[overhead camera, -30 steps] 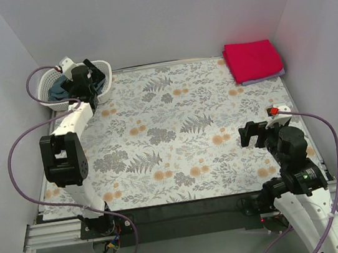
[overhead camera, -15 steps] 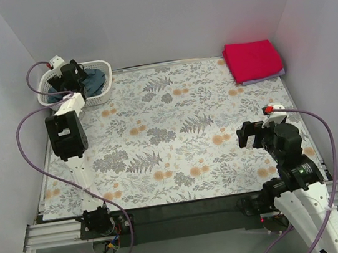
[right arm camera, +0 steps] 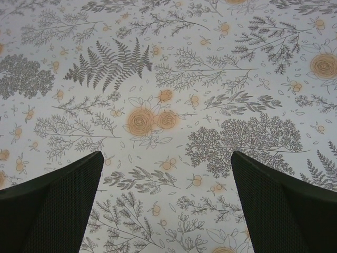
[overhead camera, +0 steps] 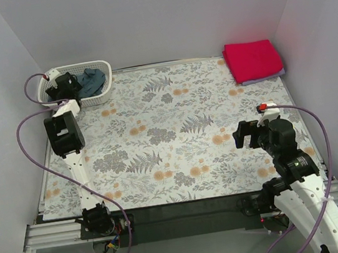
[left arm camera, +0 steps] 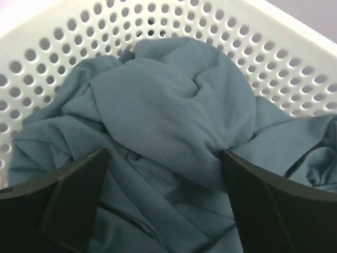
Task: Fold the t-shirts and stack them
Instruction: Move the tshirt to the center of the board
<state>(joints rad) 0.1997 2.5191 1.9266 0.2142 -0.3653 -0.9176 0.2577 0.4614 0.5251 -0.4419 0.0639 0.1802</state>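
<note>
Left gripper (left arm camera: 163, 153): jaws wide apart, down in white basket (left arm camera: 295, 68), straddling crumpled blue-grey t-shirt (left arm camera: 158, 100); cloth between them, not clamped. Right gripper (right arm camera: 166, 155): jaws wide apart above floral table (right arm camera: 158, 63), holding nothing. Red t-shirt (overhead camera: 251, 58) folded on lavender t-shirt (overhead camera: 263, 78), far right corner

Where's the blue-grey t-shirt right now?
The blue-grey t-shirt lies crumpled in the white basket at the far left corner of the table in the top view, with the left gripper open just above it.
</note>
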